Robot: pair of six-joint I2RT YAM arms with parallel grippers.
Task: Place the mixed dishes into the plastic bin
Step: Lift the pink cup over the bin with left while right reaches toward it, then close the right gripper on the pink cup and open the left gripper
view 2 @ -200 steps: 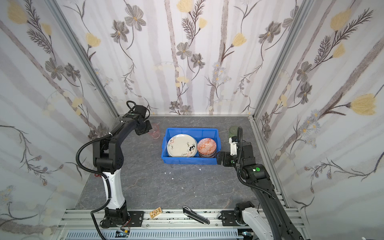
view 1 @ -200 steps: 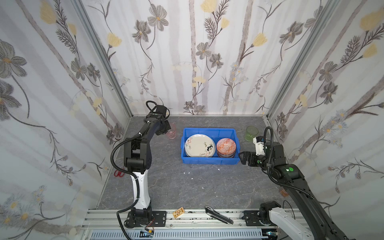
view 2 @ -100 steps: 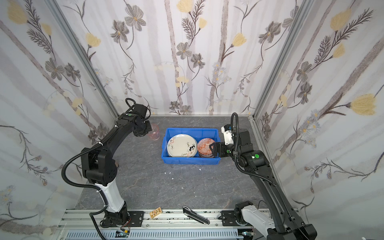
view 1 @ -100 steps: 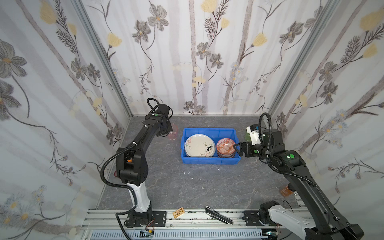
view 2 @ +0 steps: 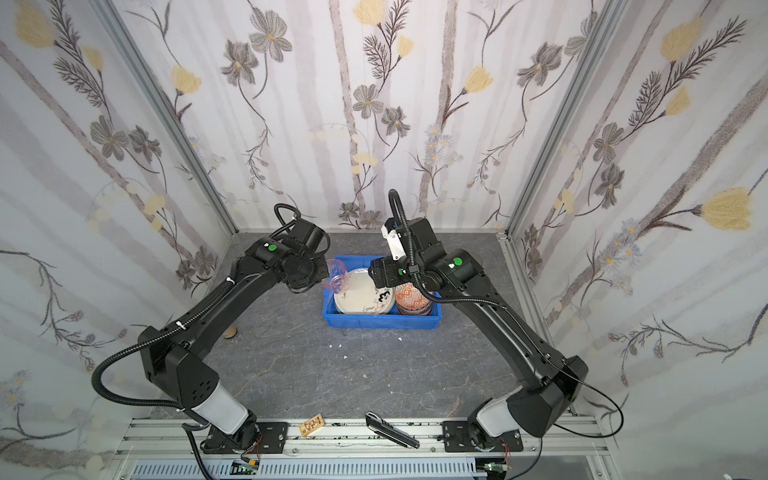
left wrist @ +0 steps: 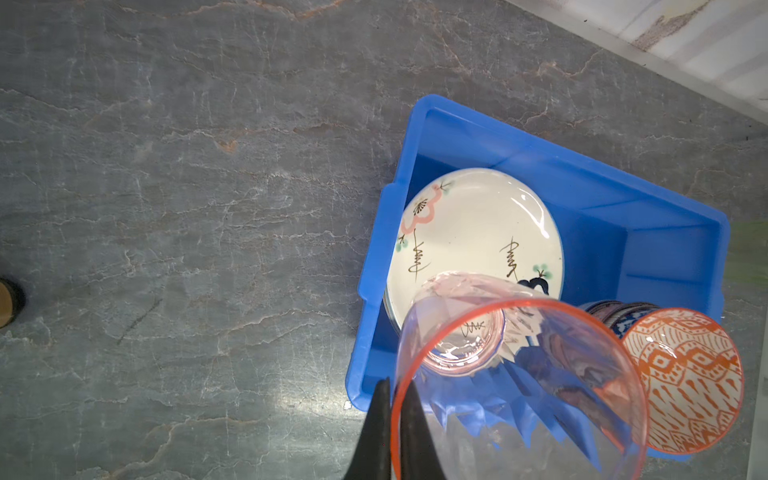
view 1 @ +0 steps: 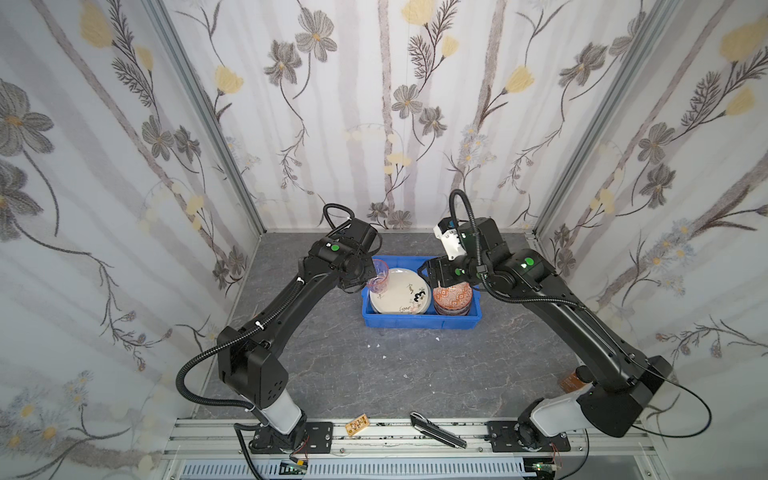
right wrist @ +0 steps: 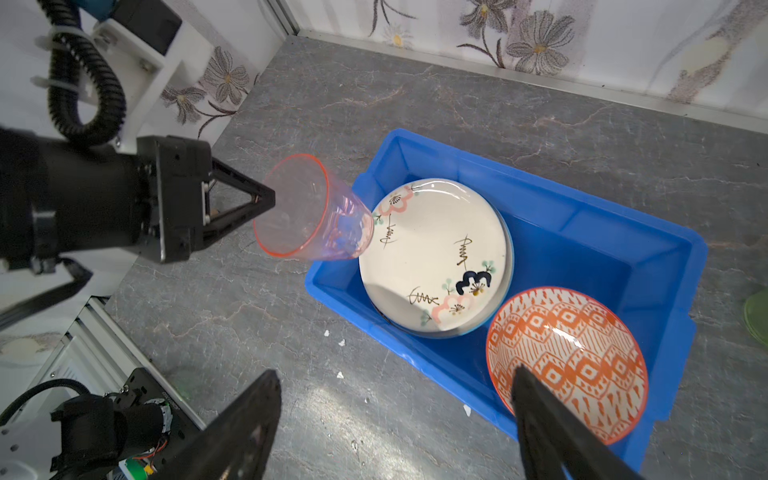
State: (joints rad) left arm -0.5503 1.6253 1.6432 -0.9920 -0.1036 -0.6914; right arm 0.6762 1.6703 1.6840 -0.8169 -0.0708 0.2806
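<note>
Both arms have swung in over the blue bin (view 1: 419, 323) in the last second. The left one has carried the pink tumbler (view 1: 379, 279) from left of the bin to just above its left edge, mid-frame in both top views. The left fingers (left wrist: 376, 428) are clenched on the tumbler's rim, one inside and one outside, and it hangs tilted over the cream floral plate (right wrist: 432, 253). The right fingers (right wrist: 544, 432) stand spread and empty above the orange bowl (right wrist: 569, 353). Handing it over to the right gripper looks next — then the green tumbler (right wrist: 757, 316), out on the tabletop (right wrist: 415, 104).
</note>
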